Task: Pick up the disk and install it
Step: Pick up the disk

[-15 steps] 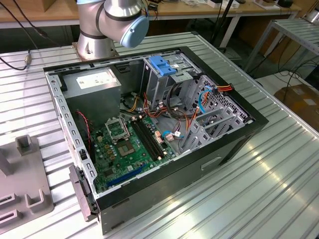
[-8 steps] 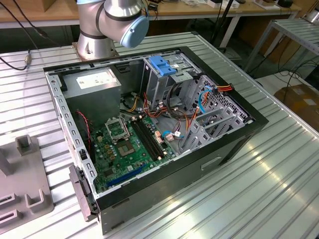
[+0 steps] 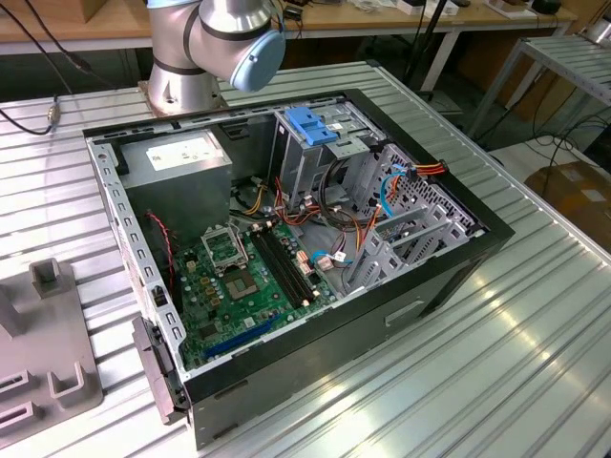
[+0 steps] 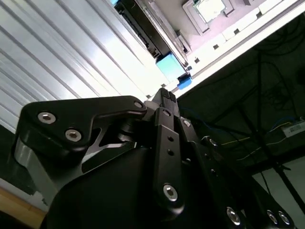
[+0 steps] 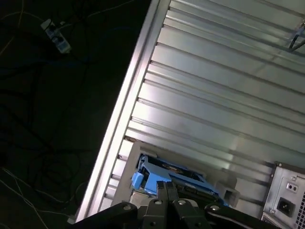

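The disk (image 5: pixel 174 177) is a dark slab in a bright blue carrier frame. It stands on its edge in a grey holder (image 5: pixel 128 167) on the slatted table, close to the table's edge. The second wrist view shows the disk (image 4: pixel 170 67) edge-on. My gripper (image 5: pixel 165 186) hangs over the near end of the disk, apart from it. In both wrist views its two black fingers are pressed together, shut on nothing, and in the second wrist view the gripper (image 4: pixel 164 94) points at the blue frame.
The open computer case (image 3: pixel 449 258) lies on the metal table (image 3: pixel 535 353), with a motherboard, cables and a tall drive cage topped by a light blue clip (image 3: pixel 310 124). The arm's base (image 3: pixel 191 57) stands behind it. A grey fixture (image 3: pixel 43 343) sits at the exterior view's left. The case's rear (image 5: pixel 288 198) is beside the disk.
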Controlling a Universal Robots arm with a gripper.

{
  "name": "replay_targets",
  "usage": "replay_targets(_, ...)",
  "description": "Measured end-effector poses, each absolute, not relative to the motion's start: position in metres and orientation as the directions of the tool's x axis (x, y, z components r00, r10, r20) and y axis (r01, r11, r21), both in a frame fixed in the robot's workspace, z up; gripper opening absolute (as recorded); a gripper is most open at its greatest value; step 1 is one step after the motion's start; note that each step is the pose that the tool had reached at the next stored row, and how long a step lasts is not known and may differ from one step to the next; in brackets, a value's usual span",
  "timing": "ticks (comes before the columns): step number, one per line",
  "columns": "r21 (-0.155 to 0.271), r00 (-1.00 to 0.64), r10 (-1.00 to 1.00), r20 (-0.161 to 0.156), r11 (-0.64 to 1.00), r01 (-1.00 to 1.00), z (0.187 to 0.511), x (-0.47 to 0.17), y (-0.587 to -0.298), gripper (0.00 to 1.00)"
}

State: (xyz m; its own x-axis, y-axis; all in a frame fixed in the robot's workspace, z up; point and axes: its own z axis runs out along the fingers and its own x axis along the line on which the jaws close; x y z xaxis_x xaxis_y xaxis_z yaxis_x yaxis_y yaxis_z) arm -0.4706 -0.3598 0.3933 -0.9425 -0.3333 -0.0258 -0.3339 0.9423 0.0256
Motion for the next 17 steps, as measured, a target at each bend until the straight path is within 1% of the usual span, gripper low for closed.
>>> replay_targets(12,0.026,-0.821,-0.570,-0.026,0.821,-0.570,0.3933,-0.4705,-0.3598,0.10)
replay_targets(17,0.026,-0.773,-0.634,-0.026,0.772,-0.635,0.3933,-0.4705,-0.3598,0.10)
